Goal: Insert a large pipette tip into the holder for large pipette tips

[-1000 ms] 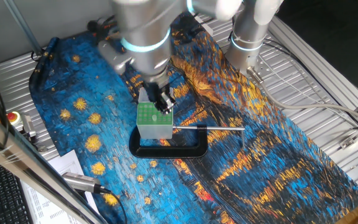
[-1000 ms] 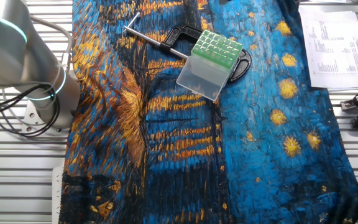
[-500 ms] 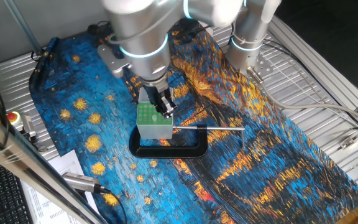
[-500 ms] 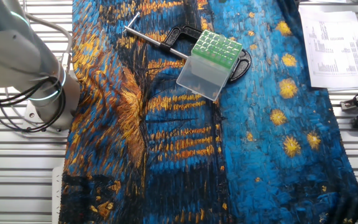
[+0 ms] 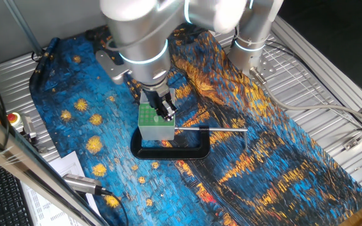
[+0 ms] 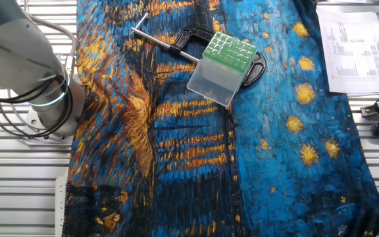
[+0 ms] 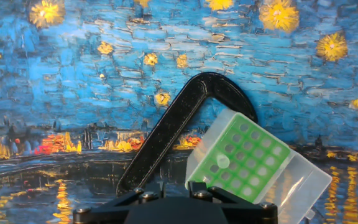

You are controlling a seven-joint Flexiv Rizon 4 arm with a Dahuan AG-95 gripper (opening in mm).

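One seated tip shows in the hand view and a fixed view.

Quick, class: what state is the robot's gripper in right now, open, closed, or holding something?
Gripper: slightly open; it hovers over the holder, fingertips empty.

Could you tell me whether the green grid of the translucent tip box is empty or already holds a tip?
One tip is in: in the hand view, a whitish round tip top fills one hole of the green-topped translucent box; other visible holes look empty.
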